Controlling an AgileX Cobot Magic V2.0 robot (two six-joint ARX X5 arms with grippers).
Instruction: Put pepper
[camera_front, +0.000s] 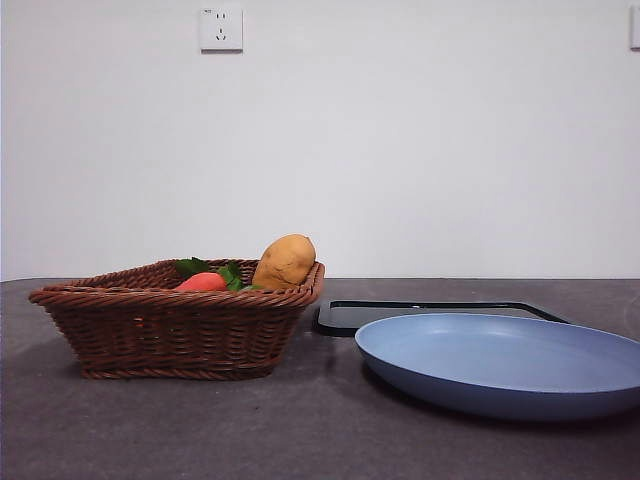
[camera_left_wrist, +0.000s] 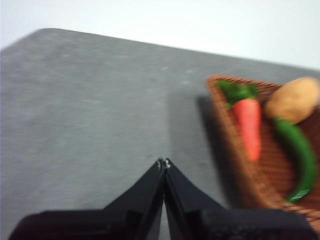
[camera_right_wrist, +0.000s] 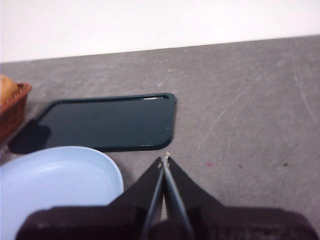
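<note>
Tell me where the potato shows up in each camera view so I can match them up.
Front view: the potato pokes above the wicker basket's far right rim.
Left wrist view: blurred, in the basket, next to the carrot and touching the pepper's end.
Right wrist view: only a tan sliver shows at the picture's edge, above the basket's corner.
Shared landmark: the wicker basket.

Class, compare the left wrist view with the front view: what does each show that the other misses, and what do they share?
Only the left wrist view shows the long dark-green pepper lying in the basket, and the shut left pincer. Only the front view shows the round blue plate, the flat black tray and a wall socket. Both show the brown woven wicker basket, tan potato and red-orange vegetable.
</note>
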